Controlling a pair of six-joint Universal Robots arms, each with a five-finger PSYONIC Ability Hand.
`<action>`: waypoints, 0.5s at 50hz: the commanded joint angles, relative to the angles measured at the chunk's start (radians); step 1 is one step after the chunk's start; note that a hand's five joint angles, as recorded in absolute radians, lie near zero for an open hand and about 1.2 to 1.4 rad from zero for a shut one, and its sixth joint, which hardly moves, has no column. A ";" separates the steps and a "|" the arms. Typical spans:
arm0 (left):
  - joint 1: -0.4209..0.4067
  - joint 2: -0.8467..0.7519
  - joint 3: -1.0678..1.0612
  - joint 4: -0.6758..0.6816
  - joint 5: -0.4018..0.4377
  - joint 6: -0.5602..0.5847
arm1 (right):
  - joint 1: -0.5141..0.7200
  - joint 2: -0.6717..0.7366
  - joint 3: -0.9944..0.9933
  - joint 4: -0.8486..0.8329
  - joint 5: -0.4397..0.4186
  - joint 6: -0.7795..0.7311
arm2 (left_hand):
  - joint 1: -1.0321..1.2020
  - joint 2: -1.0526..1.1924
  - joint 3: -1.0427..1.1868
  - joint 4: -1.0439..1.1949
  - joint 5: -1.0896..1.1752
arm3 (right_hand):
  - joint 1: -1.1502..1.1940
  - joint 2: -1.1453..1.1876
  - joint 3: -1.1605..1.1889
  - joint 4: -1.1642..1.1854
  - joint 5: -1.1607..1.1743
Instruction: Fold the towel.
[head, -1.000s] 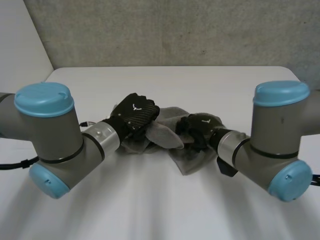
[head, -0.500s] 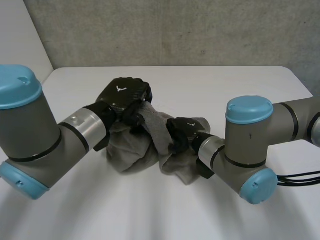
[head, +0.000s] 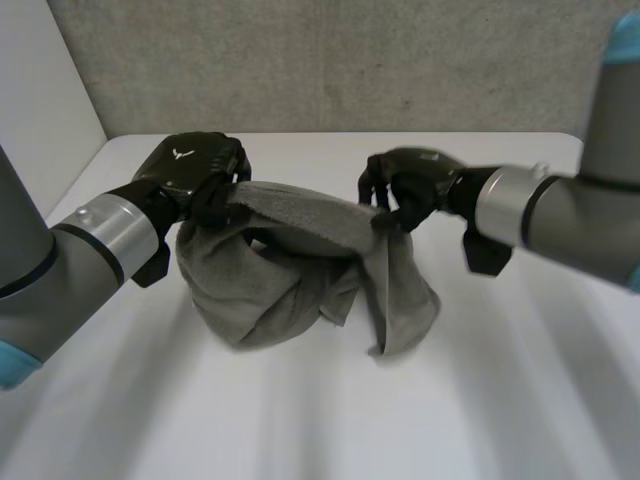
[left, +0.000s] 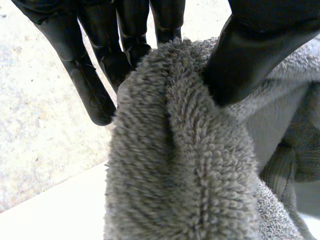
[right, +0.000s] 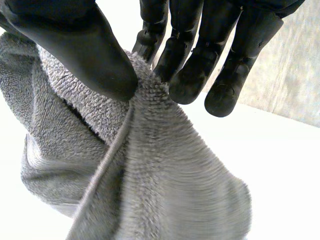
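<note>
Pinches the grey towel (left: 175, 165) with the left hand (head: 195, 170): thumb (left: 260, 45) pressed on one side of a bunched fold, fingers (left: 90, 75) on the other, as seen from the left wrist. Grasps the same cloth with the right hand (head: 410, 185) in like manner, thumb (right: 75, 45) and fingertips (right: 190, 75) closed on a ridge of terry in the right wrist view. Holds both hands above the white table (head: 300, 430), well apart and at about one height. Stretches a band of towel from the left hand's fingers across to the right hand's. Lets the rest hang below that band in a loose bundle: a rounded pouch under the left hand, a narrower flap dropping beneath the right hand. Cannot tell whether the lowest folds rest on the table or hang just over it. Faces a grey wall (head: 350, 60) beyond both hands, past the table's far edge.
</note>
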 joint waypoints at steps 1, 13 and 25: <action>-0.008 0.037 -0.048 -0.063 0.008 -0.049 | 0.000 -0.100 -0.057 0.071 0.051 -0.240 | -0.004 -0.081 -0.088 -0.123 -0.029 | 0.100 0.120 0.067 0.063 0.085; -0.100 -0.127 -0.256 0.094 0.005 -0.052 | 0.107 0.052 0.153 -0.014 0.195 -0.455 | -0.174 -0.252 -0.259 -0.294 -0.200 | 0.100 0.120 0.067 0.063 0.085; -0.061 -0.068 -0.214 0.092 0.011 -0.050 | 0.126 -0.041 0.235 -0.061 0.310 -0.499 | -0.809 -0.886 -0.893 -0.928 -0.834 | -0.935 -0.916 -0.969 -0.973 -0.950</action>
